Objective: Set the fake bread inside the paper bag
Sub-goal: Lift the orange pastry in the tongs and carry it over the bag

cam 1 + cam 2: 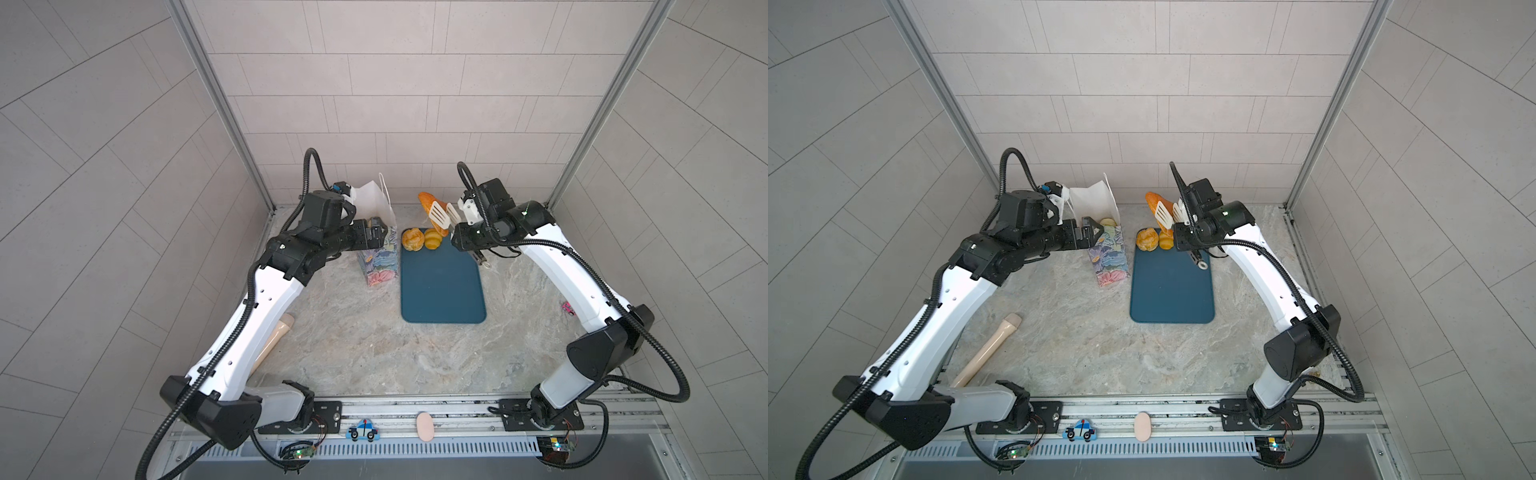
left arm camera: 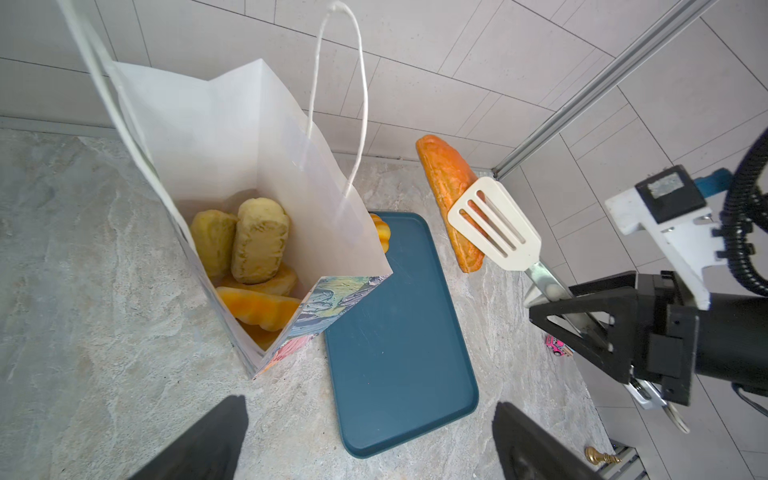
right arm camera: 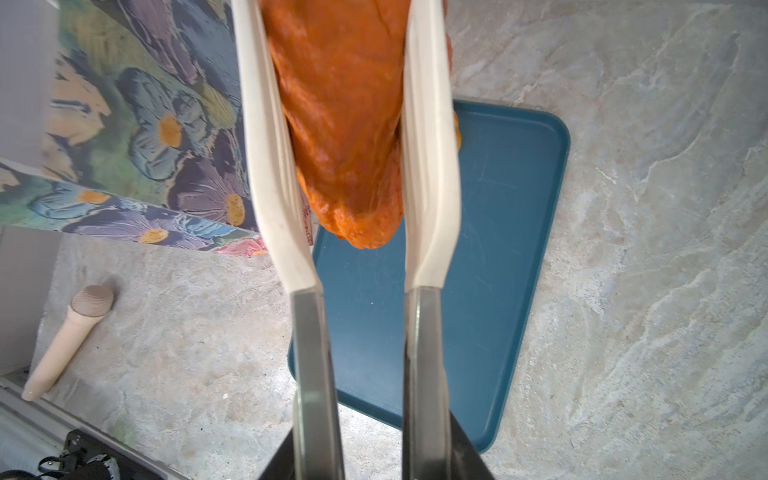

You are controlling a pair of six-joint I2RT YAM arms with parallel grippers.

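Working over a marbled worktop (image 1: 374,353), with a dark blue tray (image 1: 442,286) lying flat near its middle, long sides running 12 to 6 o'clock. Facing a tall paper bag (image 1: 380,266) standing upright just at 9 o'clock of the tray's far half, mouth gaping open, floral side turned toward 6 o'clock, one white cord handle (image 2: 358,83) sticking up. Passing a pale microphone (image 1: 988,353) lying at 7 o'clock of the tray, well apart from it. Reaching in from 3 o'clock with the right fingers (image 2: 590,296) partly closed on the metal arms of a pair of tongs (image 2: 494,224), squeezing them together. Pinching one piece of the fake bread (image 2: 446,178), the darker orange-brown one, between the white slotted tong heads, raised off the worktop over the tray's 12 o'clock edge, at 3 o'clock of the bag mouth and apart from it. Hovering the left fingers (image 2: 216,444) spread wide and gripping nothing, just at 9 o'clock of the bag. Looking into the bag and finding several yellow pastries (image 2: 257,241) piled at its bottom. Seeing a round golden roll (image 1: 412,240) and a ridged golden piece (image 1: 433,240) sitting right against each other on the tray's 11 o'clock corner. Spotting a tiny pink toy car (image 1: 566,308) at 3 o'clock of the tray, well apart.
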